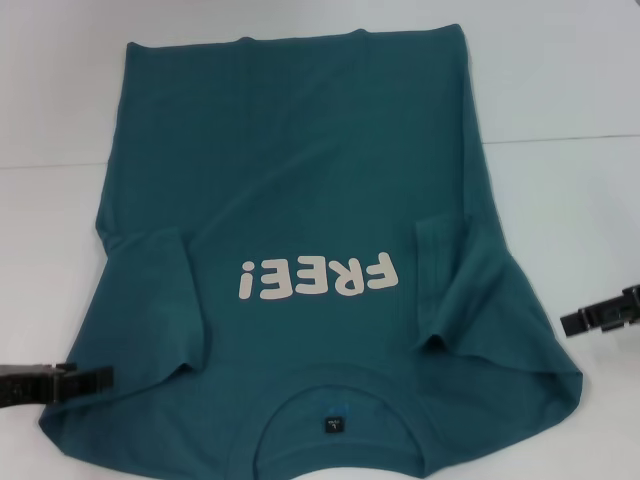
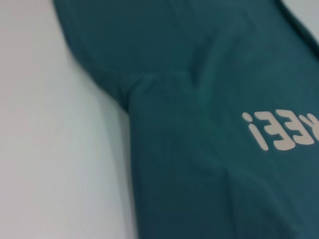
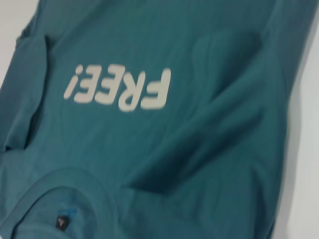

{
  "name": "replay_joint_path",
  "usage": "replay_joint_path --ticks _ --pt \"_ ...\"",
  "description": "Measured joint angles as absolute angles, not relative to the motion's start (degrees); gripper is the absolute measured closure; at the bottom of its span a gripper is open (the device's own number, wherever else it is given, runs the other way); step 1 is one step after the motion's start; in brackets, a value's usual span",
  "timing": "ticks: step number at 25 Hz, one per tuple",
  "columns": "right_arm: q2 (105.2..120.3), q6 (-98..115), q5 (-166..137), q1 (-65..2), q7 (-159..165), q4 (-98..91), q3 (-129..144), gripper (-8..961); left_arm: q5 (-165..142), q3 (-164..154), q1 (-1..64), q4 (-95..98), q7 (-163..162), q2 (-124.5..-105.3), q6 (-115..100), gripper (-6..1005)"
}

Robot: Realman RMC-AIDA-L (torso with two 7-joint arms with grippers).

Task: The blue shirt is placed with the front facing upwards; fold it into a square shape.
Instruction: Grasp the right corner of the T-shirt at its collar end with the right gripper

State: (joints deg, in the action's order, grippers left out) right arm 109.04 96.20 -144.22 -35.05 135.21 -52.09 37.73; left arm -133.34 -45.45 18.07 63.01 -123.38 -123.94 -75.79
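The blue shirt [image 1: 300,170] lies flat and front up on the white table, its neck and dark label [image 1: 333,425] nearest me and its hem far away. The off-white "FREE!" print [image 1: 318,277] reads upside down. Both sleeves lie folded inward over the body, the left sleeve [image 1: 150,300] and the right sleeve [image 1: 470,290]. My left gripper [image 1: 100,380] hovers low at the shirt's near left shoulder edge. At the right, my right gripper [image 1: 565,321] is just off the shirt's edge. The wrist views show the shirt [image 2: 199,74] [image 3: 199,50] and bare table from above.
The white table [image 1: 560,90] surrounds the shirt, with bare surface at the far right, far left and along both sides. A faint seam line [image 1: 560,138] crosses the table behind the shirt's middle.
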Motion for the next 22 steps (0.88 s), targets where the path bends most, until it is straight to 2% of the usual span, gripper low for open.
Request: replay_joint_path --ticks 3,5,10,13,22 --pt "110.18 97.1 -143.5 -34.8 135.2 -54.8 37.3 135 -135.4 -45.9 17.3 64.9 -127.4 -123.69 -76.5 538" --pt "110.35 97.1 -143.0 -35.1 135.2 -54.0 37.1 135 -137.5 -45.6 16.8 66.7 -128.8 -123.75 -77.4 462" --pt "110.71 96.9 -142.1 -35.4 135.2 -53.1 37.1 135 -139.6 -46.4 16.0 71.7 -132.1 -124.06 -79.7 220" --pt "111.17 97.2 -141.3 -35.3 135.5 -53.5 37.1 135 -140.5 -46.4 14.9 74.8 -133.7 -124.07 -80.2 42" --pt "111.4 97.1 -141.0 -35.1 135.0 -53.2 37.1 135 -143.9 -46.6 15.3 73.6 -136.2 -124.01 -81.5 35"
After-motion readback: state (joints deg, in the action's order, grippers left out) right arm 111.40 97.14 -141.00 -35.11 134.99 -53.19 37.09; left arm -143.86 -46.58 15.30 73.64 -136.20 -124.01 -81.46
